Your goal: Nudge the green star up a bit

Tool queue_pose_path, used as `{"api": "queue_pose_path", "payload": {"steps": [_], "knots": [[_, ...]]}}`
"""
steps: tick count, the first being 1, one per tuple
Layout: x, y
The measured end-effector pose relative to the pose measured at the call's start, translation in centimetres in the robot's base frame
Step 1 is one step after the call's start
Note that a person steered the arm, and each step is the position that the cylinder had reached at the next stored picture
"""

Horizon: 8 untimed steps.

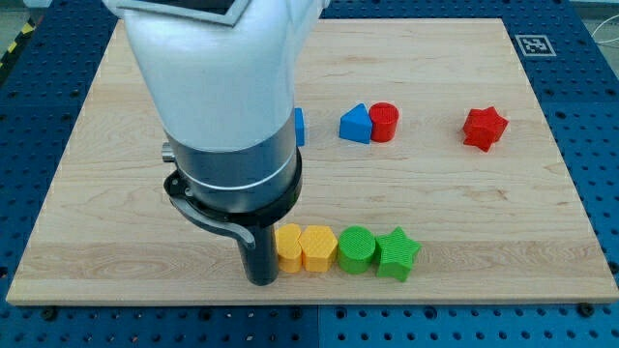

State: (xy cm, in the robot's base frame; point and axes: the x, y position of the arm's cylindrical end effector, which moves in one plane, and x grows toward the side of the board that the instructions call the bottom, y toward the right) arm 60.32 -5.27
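The green star [397, 253] lies near the view's bottom edge of the wooden board [464, 213], at the right end of a row of blocks. Left of it, touching, are a green cylinder [357, 248], a yellow hexagon-like block [318, 248] and a second yellow block [289, 247]. My tip [261, 280] stands at the row's left end, right beside the second yellow block, well left of the green star.
A blue triangular block [355, 124] touches a red cylinder [384, 122] in the upper middle. A red star [484, 128] lies at upper right. A blue block [299, 126] shows partly behind the arm's body [218, 87], which hides the board's upper left.
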Motion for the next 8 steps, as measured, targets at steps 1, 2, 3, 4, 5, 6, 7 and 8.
{"api": "queue_pose_path", "payload": {"steps": [1,2,3,4,5,6,7,8], "knots": [[1.5,0.0],[1.5,0.5],[1.5,3.2],[1.5,6.7],[1.5,7.9],[1.5,7.9],[1.6,8.8],[1.5,9.8]]}}
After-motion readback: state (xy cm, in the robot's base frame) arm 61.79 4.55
